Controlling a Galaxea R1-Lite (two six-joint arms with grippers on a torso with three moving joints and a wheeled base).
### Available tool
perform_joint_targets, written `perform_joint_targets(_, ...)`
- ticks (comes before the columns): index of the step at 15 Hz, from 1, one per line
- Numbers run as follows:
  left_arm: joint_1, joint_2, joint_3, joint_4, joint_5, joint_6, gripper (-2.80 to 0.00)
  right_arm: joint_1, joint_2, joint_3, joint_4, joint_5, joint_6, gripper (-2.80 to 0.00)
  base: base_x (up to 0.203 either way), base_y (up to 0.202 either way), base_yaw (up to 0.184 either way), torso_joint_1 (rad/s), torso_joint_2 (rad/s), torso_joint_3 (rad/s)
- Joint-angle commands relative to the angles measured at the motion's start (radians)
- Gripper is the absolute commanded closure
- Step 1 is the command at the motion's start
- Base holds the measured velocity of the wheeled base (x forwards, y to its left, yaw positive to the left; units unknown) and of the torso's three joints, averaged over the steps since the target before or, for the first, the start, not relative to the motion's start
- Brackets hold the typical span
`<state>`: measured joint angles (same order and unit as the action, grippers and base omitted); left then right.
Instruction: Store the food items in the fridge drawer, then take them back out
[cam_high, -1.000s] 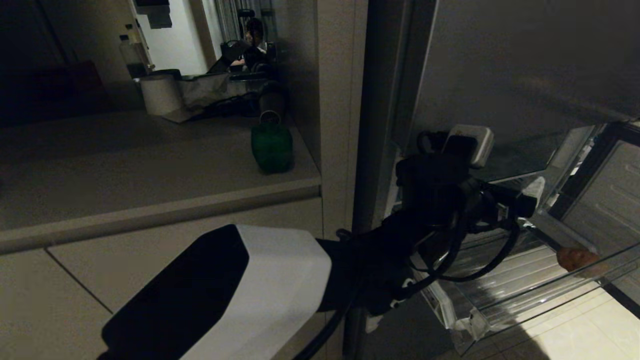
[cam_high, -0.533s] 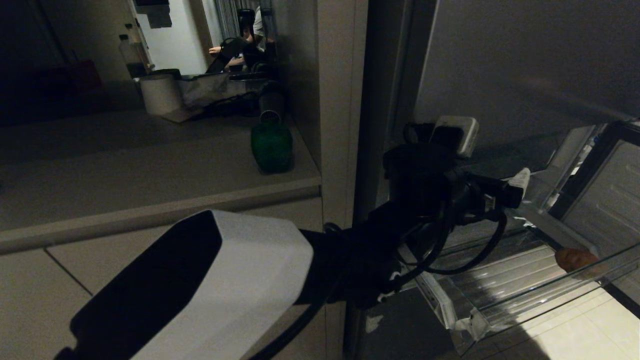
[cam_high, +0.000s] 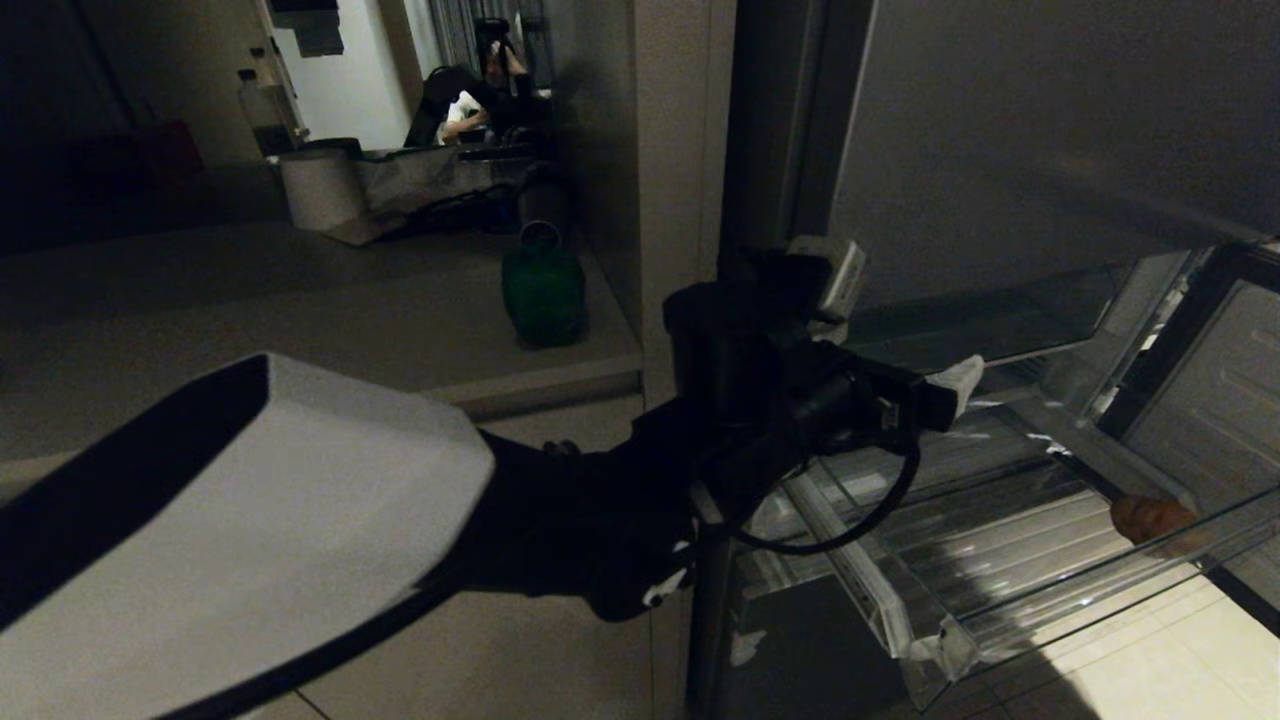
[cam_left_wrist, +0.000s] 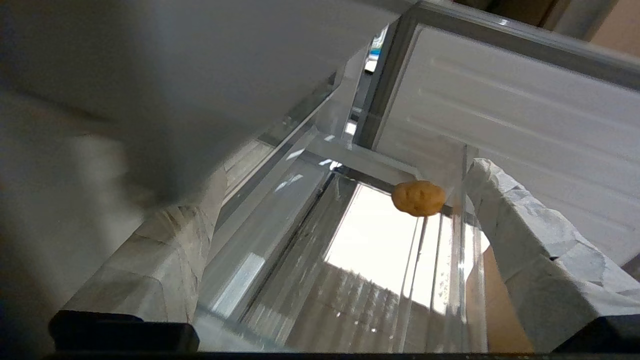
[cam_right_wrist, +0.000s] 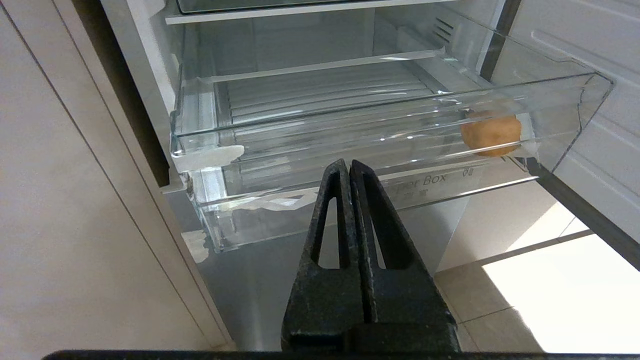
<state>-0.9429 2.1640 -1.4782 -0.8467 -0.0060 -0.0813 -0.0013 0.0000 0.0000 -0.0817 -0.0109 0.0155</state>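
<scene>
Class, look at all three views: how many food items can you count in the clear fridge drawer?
1: a potato lies alone at the front corner of the fridge drawer, on its right-hand side as the head view shows it. No others show.

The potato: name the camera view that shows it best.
The right wrist view: the potato lies in the fridge drawer at its front corner, seen large through the clear front wall. The left wrist view shows it whole but smaller, between the open left claw's fingers. The head view shows most of it, but dim and small.
</scene>
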Motion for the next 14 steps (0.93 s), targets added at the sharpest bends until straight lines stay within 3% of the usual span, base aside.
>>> perform_joint_targets(1, 0.009, -0.115, 0.121, -0.038, -0.016, -0.001, -2.80, 0.000, 0.000, 0.031, -0.001, 0.000, 0.000, 0.00, 0.000, 0.000, 0.000, 0.000, 0.00, 0.000)
perform_joint_targets(4, 0.017, -0.175, 0.209, -0.078, -0.024, 0.000, -2.80, 0.000, 0.000, 0.031, -0.001, 0.000, 0.000, 0.00, 0.000, 0.000, 0.000, 0.000, 0.00, 0.000)
perform_joint_targets(14, 0.171, -0.440, 0.469, -0.098, -0.058, -0.006, -2.80, 0.001, 0.000, 0.031, -0.002, -0.001, 0.000, 0.00, 0.000, 0.000, 0.000, 0.000, 0.00, 0.000)
